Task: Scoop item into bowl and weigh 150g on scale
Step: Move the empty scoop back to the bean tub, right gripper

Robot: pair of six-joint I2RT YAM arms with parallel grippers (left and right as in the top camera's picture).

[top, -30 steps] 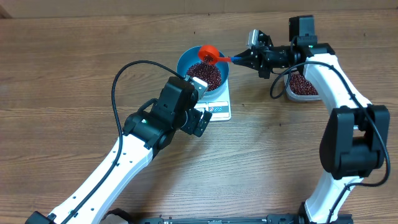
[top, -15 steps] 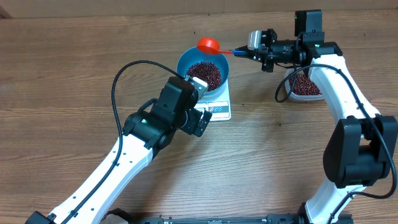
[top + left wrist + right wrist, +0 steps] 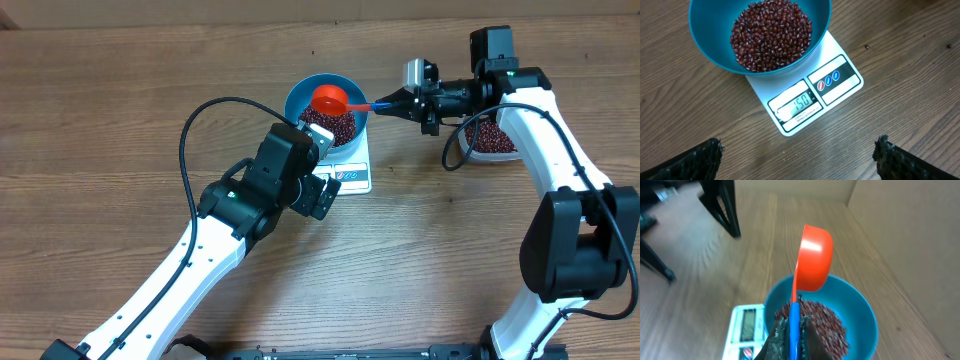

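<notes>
The blue bowl [image 3: 297, 95] [image 3: 705, 35] stands on the white scale [image 3: 353, 177] [image 3: 840, 82] and holds a heap of dark red beans [image 3: 338, 125] [image 3: 771, 32]. The scale's display [image 3: 801, 102] reads 150. My right gripper [image 3: 397, 99] [image 3: 796, 332] is shut on the blue handle [image 3: 795, 322] of an orange scoop [image 3: 328, 98] [image 3: 815, 262], whose cup hangs over the bowl with no beans showing in it. Just short of the scale's near edge, my left gripper [image 3: 797, 152] stands open over bare wood, with nothing between its fingers.
A clear tub [image 3: 490, 140] with more beans sits at the right under the right arm. One stray bean [image 3: 867, 47] lies on the wood beside the scale. A cardboard wall [image 3: 910, 240] runs along the table's far side.
The right gripper first drew the scoop back past the bowl's far rim, then swung it forward again over the bowl. The left arm has not moved.
</notes>
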